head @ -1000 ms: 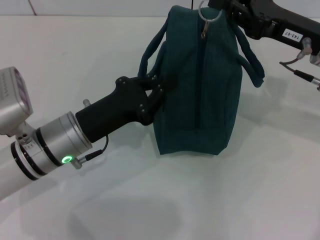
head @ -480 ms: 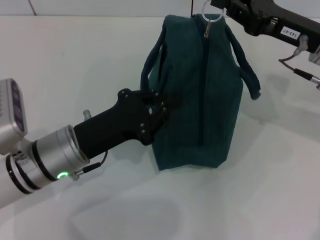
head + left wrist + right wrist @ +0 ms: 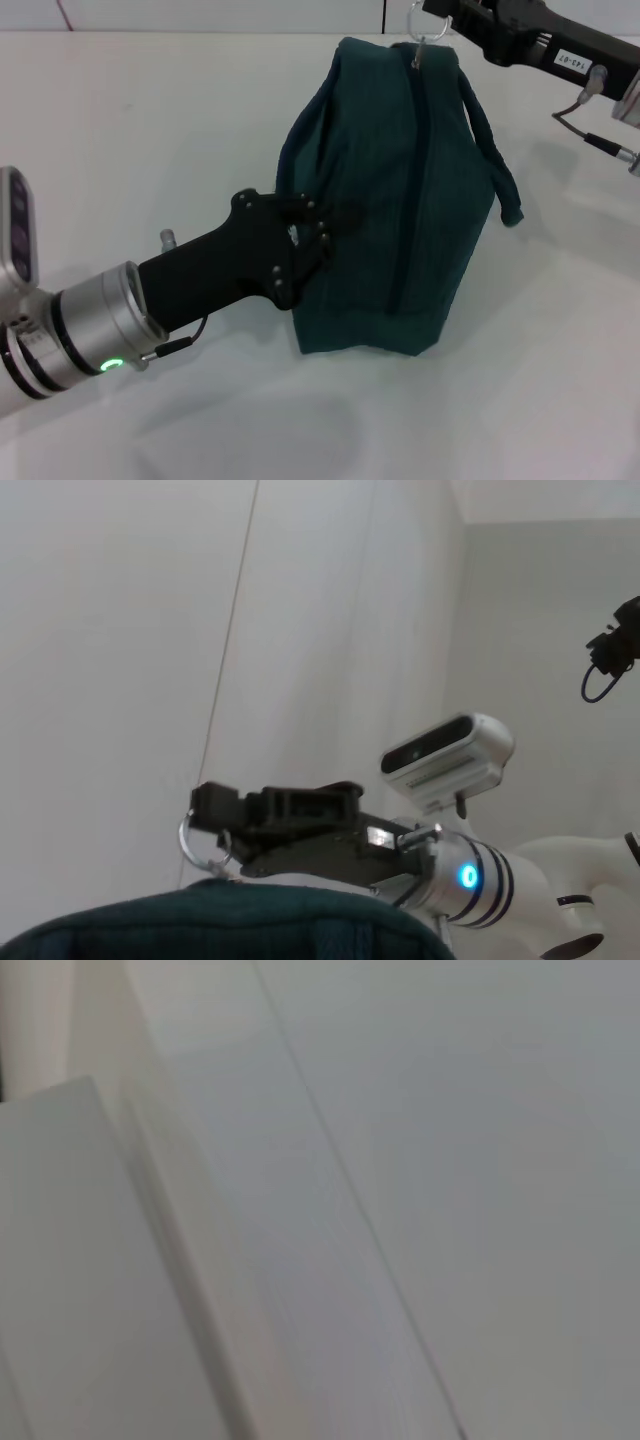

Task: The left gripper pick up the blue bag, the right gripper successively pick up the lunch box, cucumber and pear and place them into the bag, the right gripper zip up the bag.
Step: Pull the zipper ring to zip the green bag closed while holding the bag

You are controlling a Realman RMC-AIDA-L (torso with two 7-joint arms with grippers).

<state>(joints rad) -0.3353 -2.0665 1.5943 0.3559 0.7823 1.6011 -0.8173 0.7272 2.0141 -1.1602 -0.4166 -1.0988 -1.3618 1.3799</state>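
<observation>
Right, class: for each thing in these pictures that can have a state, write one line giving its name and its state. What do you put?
blue bag: standing on the table, bulging, held from two sides.
zip: closed along the whole visible top of the bag.
ring pull: at the far end of the zip, held by the right gripper.
left gripper: shut on the near handle.
right gripper: shut on the ring pull.
far handle: hanging loose.

The top of the blue bag (image 3: 225, 925) fills the lower edge, dark and rounded. Just above it is the right gripper (image 3: 215, 815), black and blocky, with a silver ring (image 3: 195, 850) hanging at its tip, close to the bag. A blue light (image 3: 467, 876) glows on its shiny wrist. A white wall (image 3: 120, 680) stands behind.
</observation>
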